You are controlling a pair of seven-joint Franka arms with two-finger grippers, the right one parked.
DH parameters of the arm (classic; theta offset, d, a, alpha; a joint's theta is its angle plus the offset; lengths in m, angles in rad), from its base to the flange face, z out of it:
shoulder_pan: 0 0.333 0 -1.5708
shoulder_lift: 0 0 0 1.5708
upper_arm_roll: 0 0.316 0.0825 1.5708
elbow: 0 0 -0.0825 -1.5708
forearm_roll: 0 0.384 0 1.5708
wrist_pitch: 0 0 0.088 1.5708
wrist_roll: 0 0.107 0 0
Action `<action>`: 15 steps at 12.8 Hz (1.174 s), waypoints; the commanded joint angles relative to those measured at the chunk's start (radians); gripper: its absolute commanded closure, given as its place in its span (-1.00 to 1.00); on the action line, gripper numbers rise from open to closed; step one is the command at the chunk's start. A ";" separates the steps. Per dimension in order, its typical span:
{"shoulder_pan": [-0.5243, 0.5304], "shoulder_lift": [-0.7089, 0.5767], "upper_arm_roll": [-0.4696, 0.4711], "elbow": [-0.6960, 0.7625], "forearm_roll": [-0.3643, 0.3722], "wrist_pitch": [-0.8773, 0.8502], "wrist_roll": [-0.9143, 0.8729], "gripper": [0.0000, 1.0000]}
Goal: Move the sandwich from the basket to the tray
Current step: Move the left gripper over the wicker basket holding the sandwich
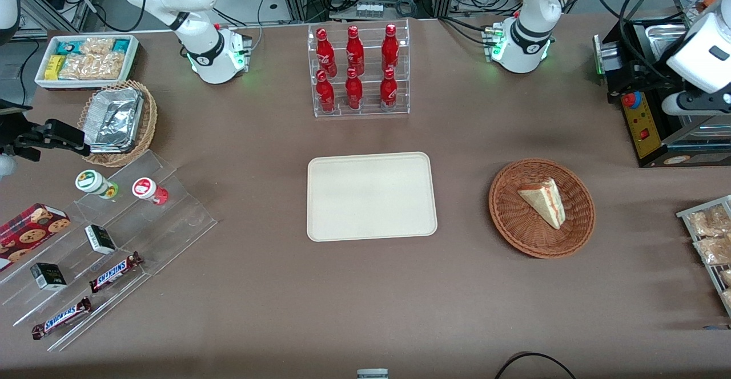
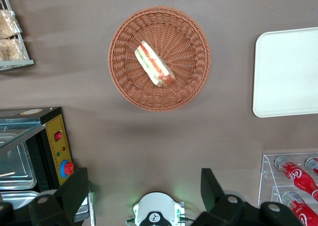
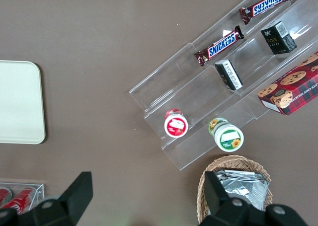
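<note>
Left wrist view: sandwich (image 2: 155, 64) in basket (image 2: 121, 42), well apart from spread fingers (image 2: 74, 188)

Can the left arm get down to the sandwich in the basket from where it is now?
Probably yes. The gripper hangs open, high above the table, and the sandwich lies uncovered in the basket with nothing over or against it.

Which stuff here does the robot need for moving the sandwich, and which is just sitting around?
Needed:
sandwich, in the basket
tray
gripper, open, high above the table

Just lying about:
cola bottles
Snickers bars
cookie box
foil trays
</note>
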 commanded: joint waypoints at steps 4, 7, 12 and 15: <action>0.027 -0.016 -0.031 0.019 -0.011 -0.022 0.024 -1.00; 0.068 0.000 -0.025 -0.005 0.001 0.021 0.018 -1.00; 0.180 0.006 -0.021 -0.261 0.004 0.341 -0.018 -1.00; 0.197 0.055 -0.021 -0.361 0.004 0.504 -0.144 -1.00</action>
